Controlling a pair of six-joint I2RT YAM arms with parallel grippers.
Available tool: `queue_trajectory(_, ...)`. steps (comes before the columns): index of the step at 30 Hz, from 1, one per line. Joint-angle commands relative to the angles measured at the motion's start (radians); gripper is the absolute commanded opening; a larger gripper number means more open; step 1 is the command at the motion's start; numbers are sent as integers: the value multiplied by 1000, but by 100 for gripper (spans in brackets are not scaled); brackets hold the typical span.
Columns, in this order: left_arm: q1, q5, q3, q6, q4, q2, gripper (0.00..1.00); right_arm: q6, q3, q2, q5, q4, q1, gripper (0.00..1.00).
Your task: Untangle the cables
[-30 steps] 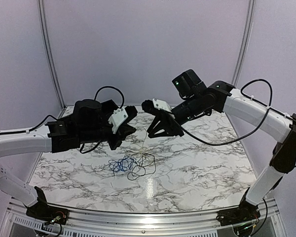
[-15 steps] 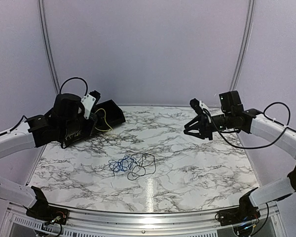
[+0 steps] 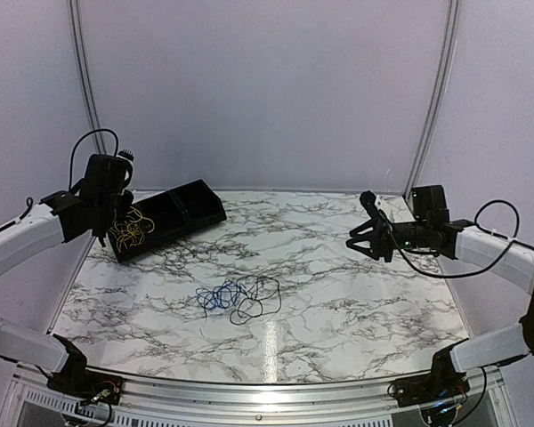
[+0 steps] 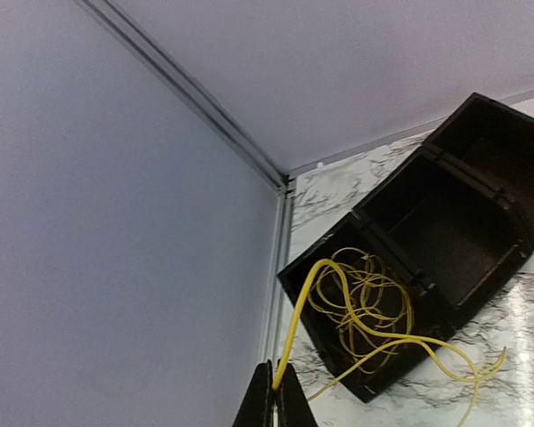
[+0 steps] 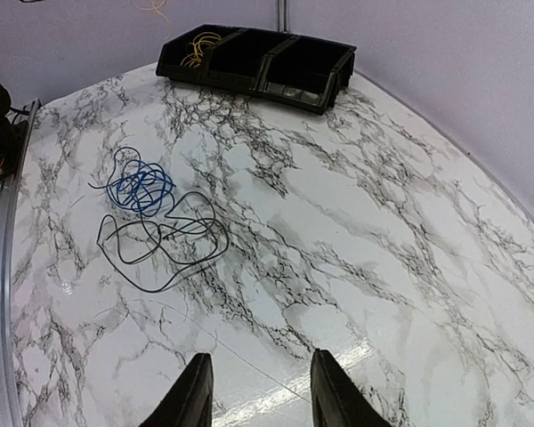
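The white marble-patterned desk carries everything here. The left arm reaches along the desk's left edge toward the far-left corner. The right arm stretches in from the right, its wrist held above the desk's right half.

A black divided tray lies at an angle in the far-left part of the desk (its compartments sit in a row, and only the end one nearest the desk's left edge has anything in it). The yellow cable lies mostly in that end compartment as a loose heap of loops. A few of its loops hang in the air from the left fingers. One strand rises out of the heap to the left fingers, which are pinched tight on it above the tray's end.

The other two cables lie near the middle of the desk, well apart from the tray and both arms. The black cable spreads in wide flat loops on the right. The blue cable is a tighter bundle touching it on the left, with black strands crossing into the blue.

The right fingers are spread apart with nothing between them, hanging over bare marble to the right of that tangle
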Motion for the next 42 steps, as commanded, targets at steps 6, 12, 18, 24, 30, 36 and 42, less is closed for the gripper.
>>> queue_trajectory(6, 202, -83, 72, 149, 89, 173, 0, -38, 15, -59, 29, 35, -10, 38)
queue_trajectory(12, 233, -110, 143, 228, 153, 326, 0, -41, 8, -77, 32, 36, -14, 38)
queue_trajectory(18, 233, -77, 198, 254, 188, 462, 0, -47, 8, -71, 33, 35, -15, 38)
queue_trajectory(24, 233, -22, 215, 205, 189, 521, 0, -53, 9, -75, 46, 33, -22, 38)
queue_trajectory(30, 236, 22, 199, 158, 187, 554, 0, -55, 8, -70, 47, 33, -31, 38)
queue_trajectory(36, 268, 153, 173, 53, 185, 574, 0, -58, 6, -69, 45, 32, -32, 38)
queue_trajectory(42, 317, 290, 151, -33, 187, 591, 0, -64, 4, -68, 45, 29, -35, 38)
